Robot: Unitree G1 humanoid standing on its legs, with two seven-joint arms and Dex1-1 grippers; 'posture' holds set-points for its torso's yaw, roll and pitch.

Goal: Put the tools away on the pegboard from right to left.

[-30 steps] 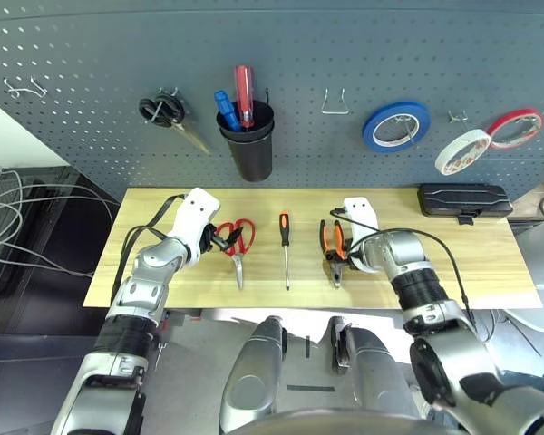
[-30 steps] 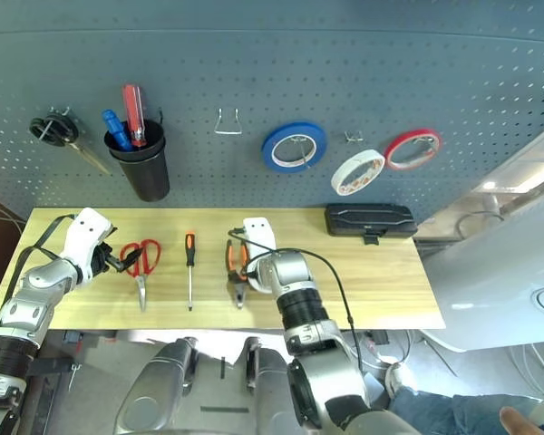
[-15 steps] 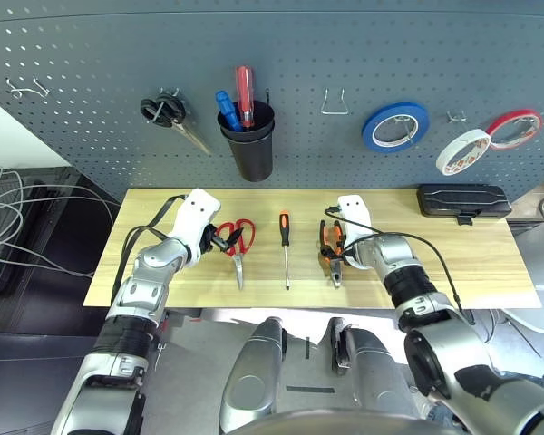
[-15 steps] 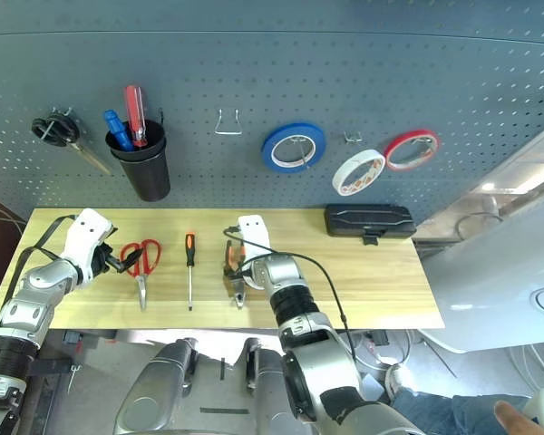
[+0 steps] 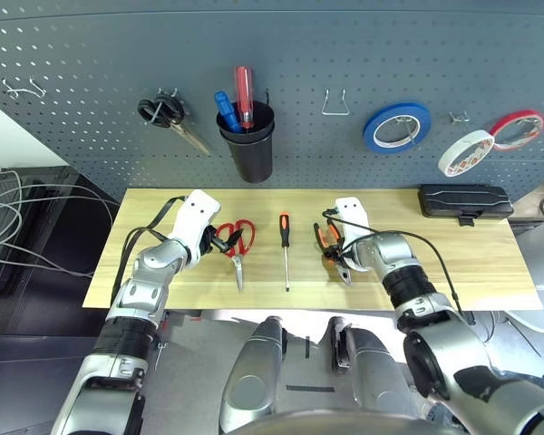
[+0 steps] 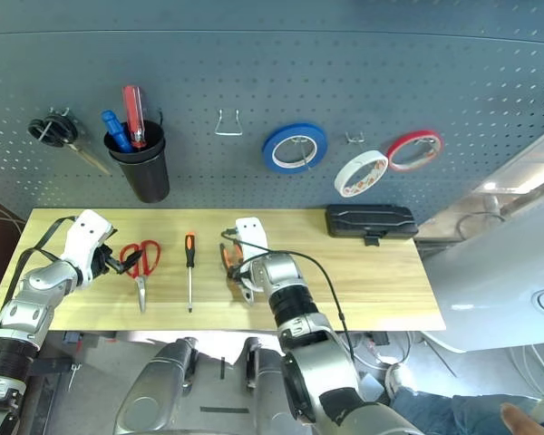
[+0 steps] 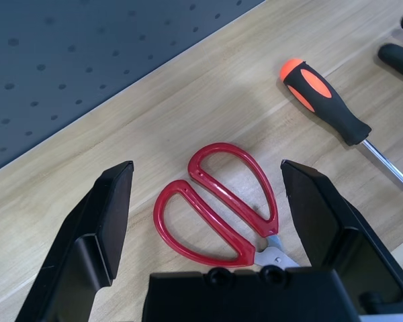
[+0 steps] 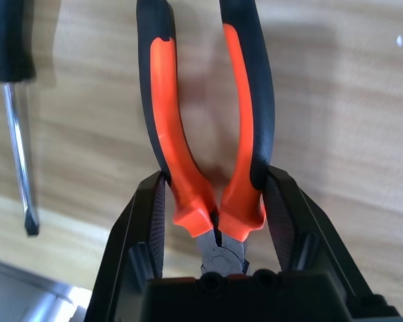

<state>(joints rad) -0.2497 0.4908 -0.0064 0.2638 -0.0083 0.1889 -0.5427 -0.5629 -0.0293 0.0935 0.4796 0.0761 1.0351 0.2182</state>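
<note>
The orange-handled pliers lie on the wooden table, and my right gripper is shut on them, a finger pressing each handle near the pivot. In the left eye view the pliers sit slightly slanted at that gripper. My left gripper stands open, straddling the handles of the red-handled scissors without touching them. Between both tools lies the thin screwdriver. The white tape roll hangs on the pegboard.
On the pegboard hang black-handled scissors, a black cup holding screwdrivers, a blue tape roll and a red one. Bare wire hooks stick out. A black case lies at the table's back right.
My right gripper has slid left onto the pliers and closed on their handles, and the pliers have turned slightly. The left arm has stayed put.
</note>
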